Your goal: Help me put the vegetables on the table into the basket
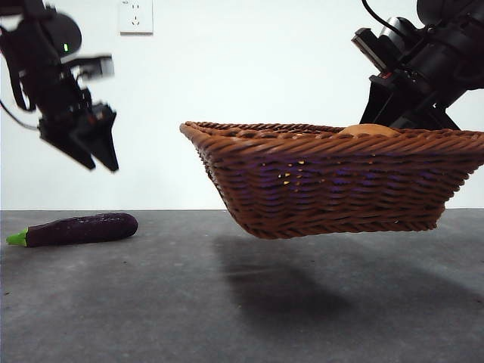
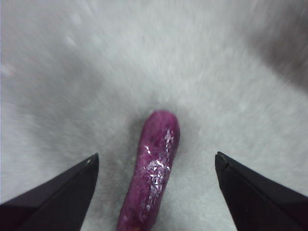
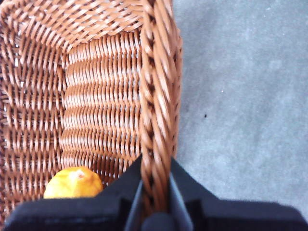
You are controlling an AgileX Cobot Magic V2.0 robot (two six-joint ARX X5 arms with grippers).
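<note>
Though woven, basket (image 1: 333, 181) claw-gripped (image 3: 155, 192).

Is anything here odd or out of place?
Yes: the basket hangs in the air, clear of the table, its shadow beneath. The right gripper holds it by the rim. A yellow vegetable lies inside. The eggplant lies on the table under the open left gripper.

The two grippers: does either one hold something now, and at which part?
The right gripper holds the basket by its rim, lifted off the table. The left gripper is open above the eggplant and holds nothing.
</note>
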